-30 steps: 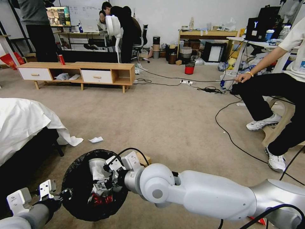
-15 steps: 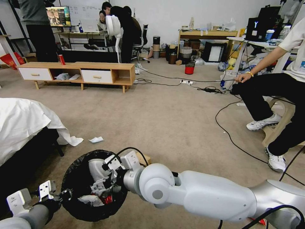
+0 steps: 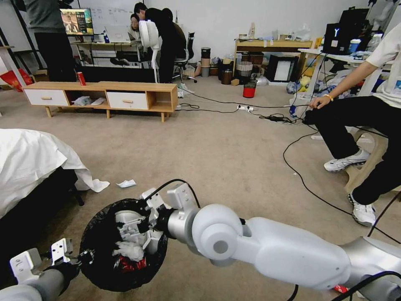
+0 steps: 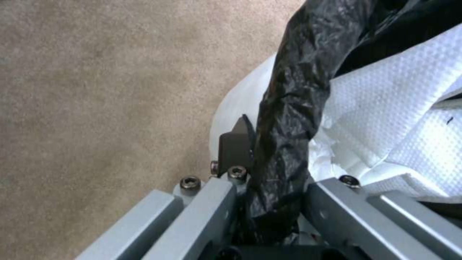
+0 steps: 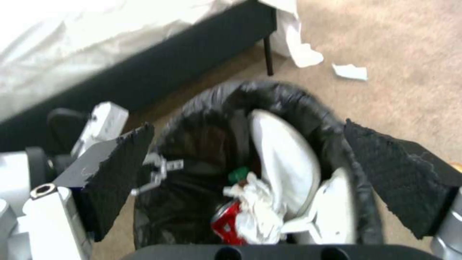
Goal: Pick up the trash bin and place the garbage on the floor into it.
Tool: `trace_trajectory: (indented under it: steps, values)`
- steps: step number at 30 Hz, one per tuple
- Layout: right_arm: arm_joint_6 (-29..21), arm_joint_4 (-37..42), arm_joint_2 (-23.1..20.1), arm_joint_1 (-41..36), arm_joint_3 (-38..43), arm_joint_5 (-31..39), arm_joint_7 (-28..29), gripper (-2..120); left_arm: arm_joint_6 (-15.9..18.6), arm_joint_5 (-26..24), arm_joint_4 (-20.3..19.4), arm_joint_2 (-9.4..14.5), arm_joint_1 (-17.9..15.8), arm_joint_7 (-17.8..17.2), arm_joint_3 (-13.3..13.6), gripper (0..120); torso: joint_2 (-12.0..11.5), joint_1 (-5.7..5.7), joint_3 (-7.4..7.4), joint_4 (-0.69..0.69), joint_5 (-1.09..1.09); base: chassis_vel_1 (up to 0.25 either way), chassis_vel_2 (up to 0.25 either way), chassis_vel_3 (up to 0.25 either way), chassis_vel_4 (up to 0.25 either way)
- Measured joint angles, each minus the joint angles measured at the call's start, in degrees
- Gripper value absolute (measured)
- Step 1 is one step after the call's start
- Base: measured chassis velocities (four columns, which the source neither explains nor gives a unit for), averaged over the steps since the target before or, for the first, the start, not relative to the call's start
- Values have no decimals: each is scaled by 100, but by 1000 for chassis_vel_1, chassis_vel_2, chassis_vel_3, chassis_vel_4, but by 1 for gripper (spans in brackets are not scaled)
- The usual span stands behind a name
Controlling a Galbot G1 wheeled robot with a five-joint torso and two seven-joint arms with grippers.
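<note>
R gripper (image 3: 135,228), jaws wide & empty, has lifted over the bin (image 3: 90,251) at lower left; a tissue (image 3: 130,250) now lies inside. L gripper (image 3: 83,256) stays clamped on rim. Paper scrap (image 3: 126,183) left on floor (image 3: 217,159).

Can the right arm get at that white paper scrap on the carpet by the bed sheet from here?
Probably yes. The right tool hangs open over the bin, holding nothing, and the paper scrap lies just beyond the bin on bare carpet with nothing between them.
</note>
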Motion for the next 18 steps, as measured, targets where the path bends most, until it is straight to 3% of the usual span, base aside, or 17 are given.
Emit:
trace_trajectory:
  steps: [10, 18]
  values:
    - [231, 389, -774, -403, 1171, -66, -361, 100, 0, 9, 11, -3, 32, 1, -35, 0, 0, 0, 0, -2, 1, 0, 0, 0, 0]
    - [258, 415, -722, -676, 1083, -305, -377, 100, 0, 2, -38, -3, 68, -12, -40, 0, 0, 0, 0, 0, 0, 0, 0, 0, 0]
